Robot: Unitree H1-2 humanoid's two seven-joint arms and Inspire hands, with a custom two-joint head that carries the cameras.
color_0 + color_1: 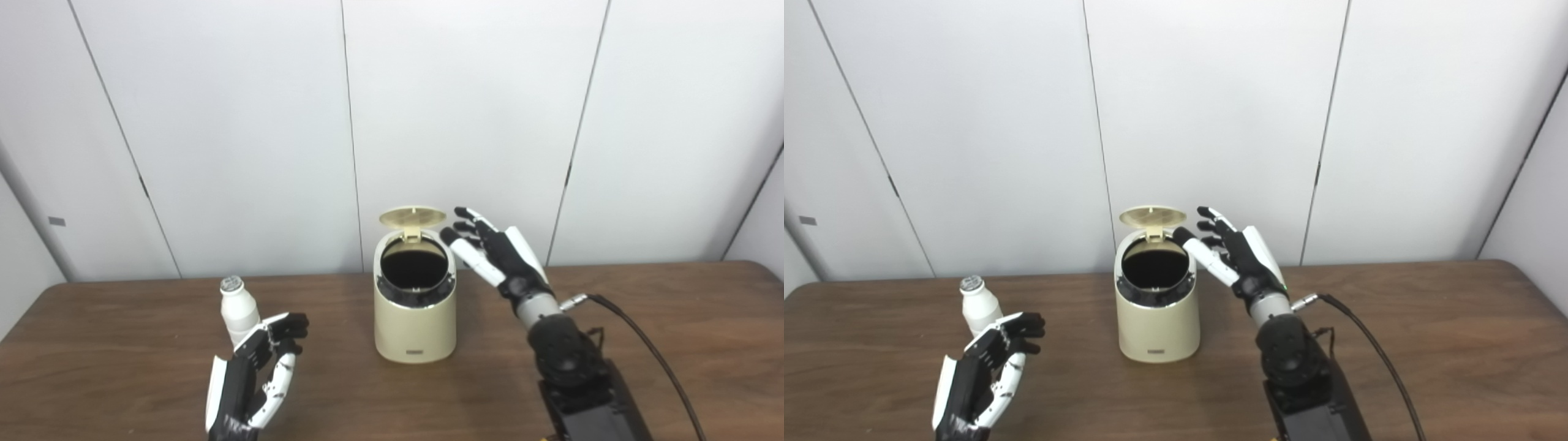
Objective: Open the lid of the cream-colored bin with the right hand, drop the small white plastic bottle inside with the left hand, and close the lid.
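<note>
Your dark wood surface [674,343] meets pale wall panels [465,110] at 12 o'clock; both hands' fingers spread, empty.

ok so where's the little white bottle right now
The small white bottle stands upright on the table, left of the cream bin, just behind the left hand, which isn't holding it.

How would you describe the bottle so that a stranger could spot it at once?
Start at the brown table and find the cream bin with its lid up. Left of it stands a small white bottle with a silvery cap, just behind the left hand; nothing else there is bottle-shaped.
</note>
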